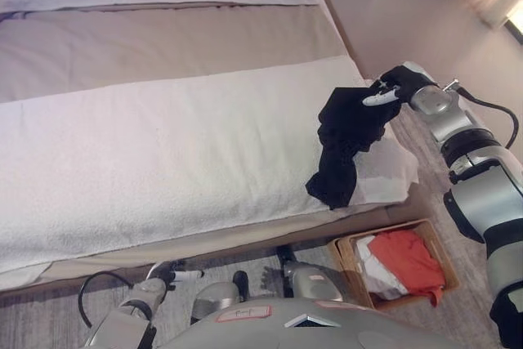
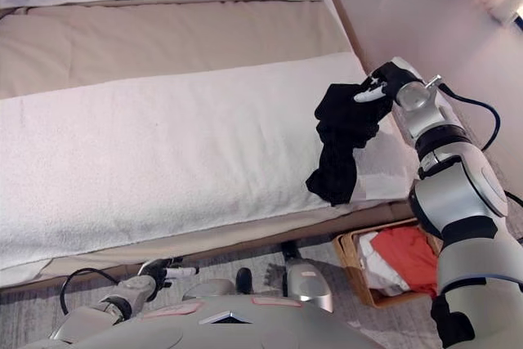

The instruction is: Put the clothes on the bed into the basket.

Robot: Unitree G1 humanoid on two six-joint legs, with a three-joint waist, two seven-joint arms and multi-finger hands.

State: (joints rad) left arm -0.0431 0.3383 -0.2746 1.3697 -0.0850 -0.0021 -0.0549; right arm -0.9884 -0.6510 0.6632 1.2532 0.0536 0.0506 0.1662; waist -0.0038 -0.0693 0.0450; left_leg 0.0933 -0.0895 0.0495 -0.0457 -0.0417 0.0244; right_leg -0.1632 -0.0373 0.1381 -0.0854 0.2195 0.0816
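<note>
Fingers of the right hand [image 1: 387,89] are curled into the top of a black garment [image 1: 347,140], pinching it at the bed's right edge so that most of the cloth hangs in a loose twist down over the white blanket [image 1: 163,161]. The wicker basket [image 1: 347,255] sits on the floor just below and slightly toward the robot, already holding a red garment [image 1: 409,259] and something white beneath it. To do this step well, the hand probably needs to lift enough for the trailing end to come clear of the mattress edge, then swing outward and back until the bundle hangs over the basket's opening before letting go; releasing too early would likely leave the tail draped on the rim or the carpet. The left hand [image 1: 163,274] shows low near the bed frame, idle, and its fingers are spread.
</note>
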